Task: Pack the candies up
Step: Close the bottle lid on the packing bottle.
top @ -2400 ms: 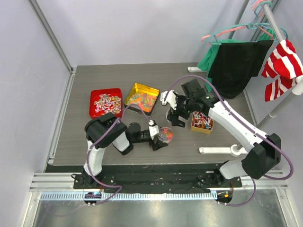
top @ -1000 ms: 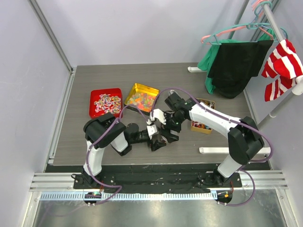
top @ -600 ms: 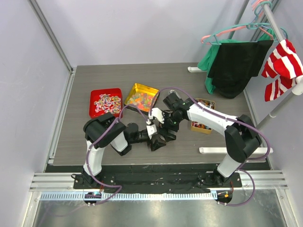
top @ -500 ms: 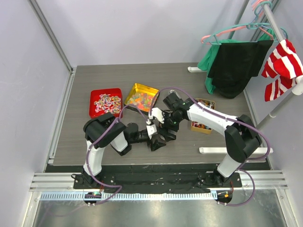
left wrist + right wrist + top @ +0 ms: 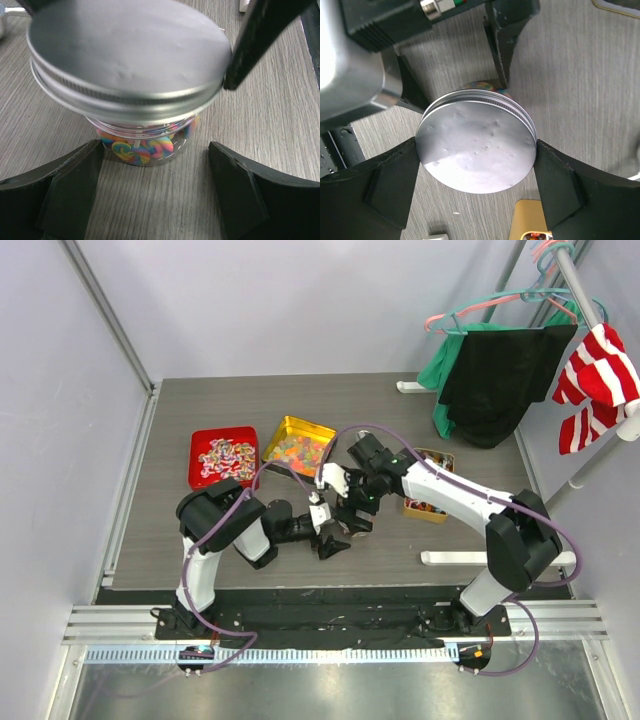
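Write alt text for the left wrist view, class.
A round silver metal screw lid is tilted over a clear jar of rainbow-swirl candies on a grey wood-grain table. A black finger of the right gripper meets the lid's right edge; the left gripper is open, its fingers flanking the jar without touching.

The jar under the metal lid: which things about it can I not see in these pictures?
Left wrist view: the lid covers the mouth of the jar, so whether it is seated cannot be told; only a low band of candies shows.
Right wrist view: the lid, held in the right gripper, hides nearly the whole jar.
Top view: the right gripper covers jar and lid; both are too small.
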{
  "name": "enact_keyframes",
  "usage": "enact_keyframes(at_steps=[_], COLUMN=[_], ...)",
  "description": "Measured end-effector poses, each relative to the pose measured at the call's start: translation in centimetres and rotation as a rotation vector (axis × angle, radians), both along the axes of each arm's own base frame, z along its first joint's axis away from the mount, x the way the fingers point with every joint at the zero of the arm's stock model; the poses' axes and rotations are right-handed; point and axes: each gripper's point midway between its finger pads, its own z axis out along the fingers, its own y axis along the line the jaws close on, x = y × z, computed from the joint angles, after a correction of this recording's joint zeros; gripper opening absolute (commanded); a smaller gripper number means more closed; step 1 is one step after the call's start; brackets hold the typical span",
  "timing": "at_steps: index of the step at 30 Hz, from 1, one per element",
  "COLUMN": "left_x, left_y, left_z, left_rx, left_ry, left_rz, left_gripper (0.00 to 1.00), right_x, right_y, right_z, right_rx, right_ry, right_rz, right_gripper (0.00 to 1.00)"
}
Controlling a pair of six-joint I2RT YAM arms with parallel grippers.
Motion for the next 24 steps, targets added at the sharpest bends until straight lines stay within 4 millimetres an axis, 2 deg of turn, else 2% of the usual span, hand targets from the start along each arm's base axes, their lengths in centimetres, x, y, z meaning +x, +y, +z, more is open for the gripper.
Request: enact_keyframes(at_steps=[12,24], left_x=[0.0,0.1], left_y=[0.0,0.0], left_z=[0.0,0.0], left_rx=[-0.001,-0.001], left_ry=[0.001,0.004], left_rz=[0.001,0.002], left_gripper=[0.89,0.89], right_x=[0.3,0.3], right_y=[-1.7,-1.6], right_z=[-0.7,-0.7], right_rx=[-0.021,-0.012], right_ry=[0.005,0.008], right_rz=[-0.041,-0.039], right_gripper=[0.58,0.58])
